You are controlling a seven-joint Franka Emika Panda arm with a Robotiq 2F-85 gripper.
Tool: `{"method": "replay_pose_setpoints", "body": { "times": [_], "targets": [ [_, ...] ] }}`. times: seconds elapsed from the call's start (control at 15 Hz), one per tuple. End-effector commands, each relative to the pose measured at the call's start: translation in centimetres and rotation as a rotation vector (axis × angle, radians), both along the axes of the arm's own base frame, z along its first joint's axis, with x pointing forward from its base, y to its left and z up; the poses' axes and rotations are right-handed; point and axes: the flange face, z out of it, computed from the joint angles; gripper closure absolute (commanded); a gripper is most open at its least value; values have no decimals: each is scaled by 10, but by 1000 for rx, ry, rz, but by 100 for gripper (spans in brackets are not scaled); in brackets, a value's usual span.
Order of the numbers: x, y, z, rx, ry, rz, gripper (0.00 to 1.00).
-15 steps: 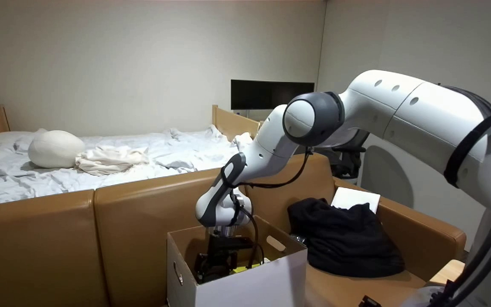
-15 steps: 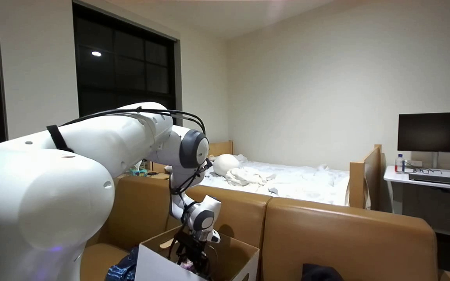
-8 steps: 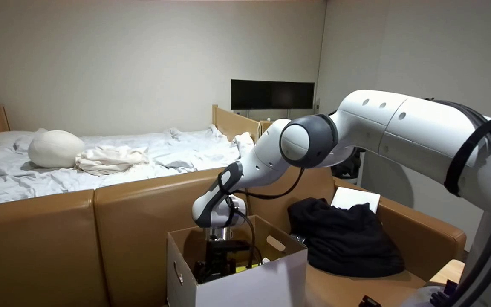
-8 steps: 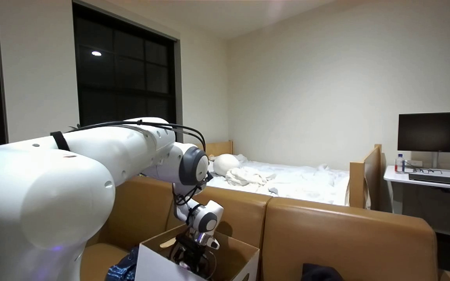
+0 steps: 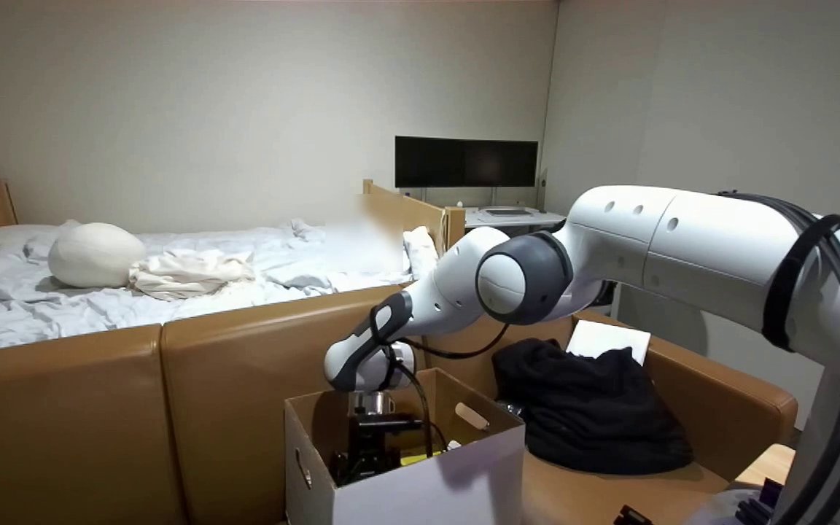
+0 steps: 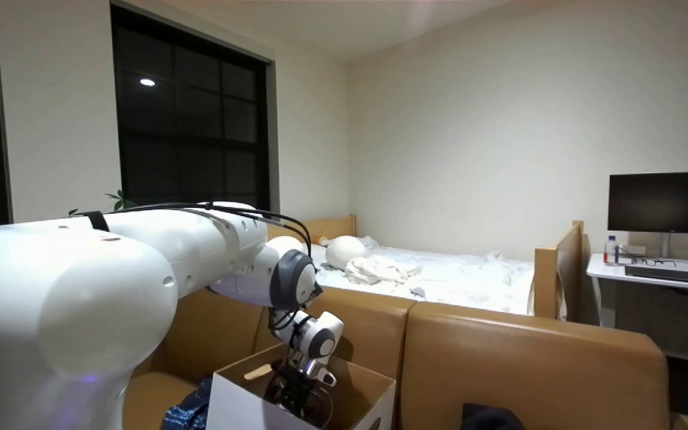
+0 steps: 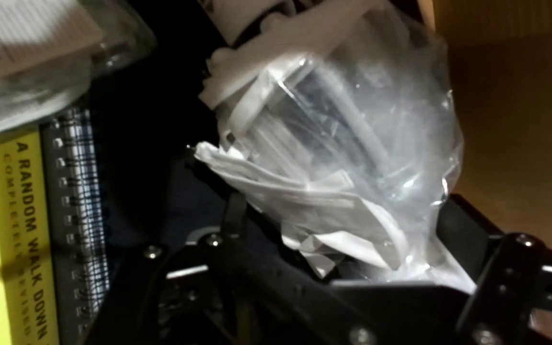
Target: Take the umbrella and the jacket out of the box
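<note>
The black jacket [image 5: 595, 415] lies heaped on the sofa [image 5: 267, 415], just beside the white box [image 5: 427, 496]; in an exterior view the heap's long axis slants from upper left to lower right, but which way it points I cannot tell. Down inside the box the claw [image 7: 345, 213] is spread wide, a clear plastic bag [image 7: 352, 129] between its 2 fingers [image 7: 234, 216], not gripped. A yellow book [image 7: 5, 230] lies nearby.

Yellow book [image 7: 15, 230]: "A RANDOM WALK DOWN"
</note>
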Motion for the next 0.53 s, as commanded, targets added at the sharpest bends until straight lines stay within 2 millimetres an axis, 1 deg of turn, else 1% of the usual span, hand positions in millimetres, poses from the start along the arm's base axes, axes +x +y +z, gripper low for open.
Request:
{"method": "replay_pose_setpoints", "body": {
  "times": [0.0,0.13,0.27,0.4,0.47],
  "targets": [
    [-15,10,0,-12,88,64,0],
    [-24,15,0,-1,132,97,0],
    [-28,20,1,-3,152,123,0],
    [-30,20,1,-25,167,120,26],
    [-29,19,1,-25,164,122,32]
  ]
}}
